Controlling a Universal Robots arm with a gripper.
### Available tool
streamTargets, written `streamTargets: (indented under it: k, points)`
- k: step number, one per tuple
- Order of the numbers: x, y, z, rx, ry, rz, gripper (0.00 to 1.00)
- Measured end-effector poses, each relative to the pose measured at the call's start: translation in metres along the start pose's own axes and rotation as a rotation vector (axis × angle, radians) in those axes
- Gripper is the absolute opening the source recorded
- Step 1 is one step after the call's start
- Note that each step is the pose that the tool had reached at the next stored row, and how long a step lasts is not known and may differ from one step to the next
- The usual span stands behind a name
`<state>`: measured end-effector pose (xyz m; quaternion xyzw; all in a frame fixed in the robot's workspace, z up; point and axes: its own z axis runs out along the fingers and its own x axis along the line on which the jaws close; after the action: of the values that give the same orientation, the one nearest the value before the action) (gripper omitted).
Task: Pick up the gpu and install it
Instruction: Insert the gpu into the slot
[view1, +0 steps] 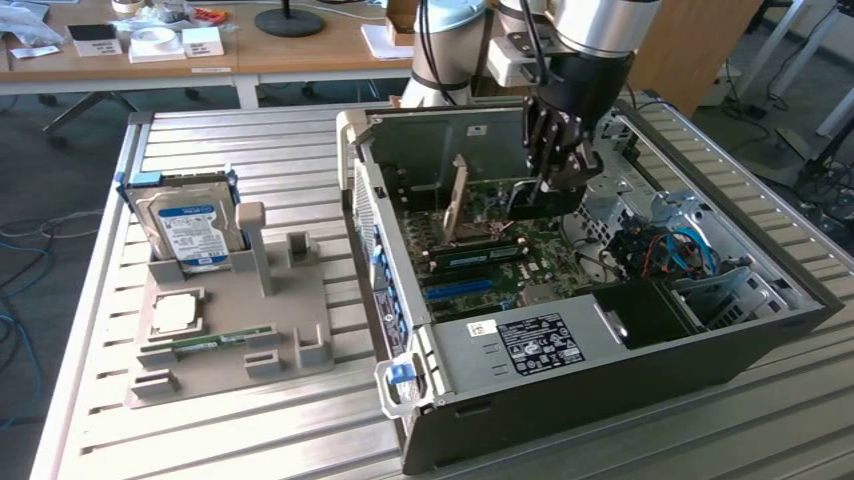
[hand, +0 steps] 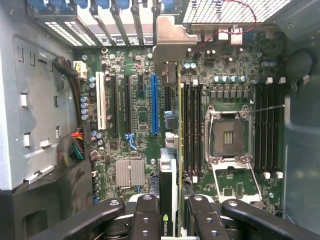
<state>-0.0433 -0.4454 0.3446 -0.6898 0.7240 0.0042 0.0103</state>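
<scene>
- Wrist view is showing the black two-fingered pincer (hand: 174, 215) clamping narrowly on the gpu (hand: 169, 172), a thin flat expansion card seen edge-on. Its silvery bracket (hand: 170, 45) is pointing towards the case's rear slot openings.
- Exterior view is showing the pincer (view1: 563, 178) reaching down inside the open grey computer case (view1: 694, 350), with the dark gpu (view1: 531, 205) hanging upright beneath it over the green motherboard (view1: 534, 250).
- The card is running alongside the long blue expansion slot (hand: 155, 105), between it and the black memory slots (hand: 192, 130); whether its edge is touching any slot I cannot tell.
- By my judgement the picking is done and the installing is in hand: the card is being lined up over the board.
- Seating is calling for the card's edge squarely over its slot, the bracket meeting its rear opening, and a straight push.
- Outside the case, a silver hard drive with blue label (view1: 191, 228) is standing in a grey holder (view1: 227, 335) on the slatted metal counter (view1: 240, 140).
</scene>
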Motion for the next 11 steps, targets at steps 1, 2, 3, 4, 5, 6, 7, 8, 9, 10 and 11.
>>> streamTargets:
  k: [1, 2, 3, 4, 5, 6, 7, 8, 9, 10, 11]
  points:
    - [0.0001, 0.0004, 0.0013, 0.0, 0.0, 0.0, 0.27]
    - [0.0002, 0.0008, 0.0026, 0.0, 0.0, 0.0, 0.27]
    - [0.0003, 0.0013, 0.0036, 0.0, -0.0001, 0.0, 0.27]
    - [0.0004, 0.0017, 0.0042, 0.0, 0.0, 0.0, 0.27]
    - [0.0004, 0.0018, 0.0044, -0.0001, 0.0002, 0.0, 0.27]
    - [0.0006, 0.0021, 0.0045, -0.0001, 0.0002, 0.0, 0.27]
    - [0.0013, 0.0024, 0.0046, -0.0001, 0.0001, 0.0, 0.27]
    - [0.0024, 0.0028, 0.0047, 0.0, -0.0001, 0.0, 0.27]
    - [0.0037, 0.0033, 0.0047, -0.0001, 0.0, 0.0, 0.27]
    - [0.005, 0.0036, 0.0047, -0.0001, 0.0, 0.0, 0.27]
    - [0.0063, 0.0038, 0.0048, -0.0001, 0.0, 0.0, 0.27]
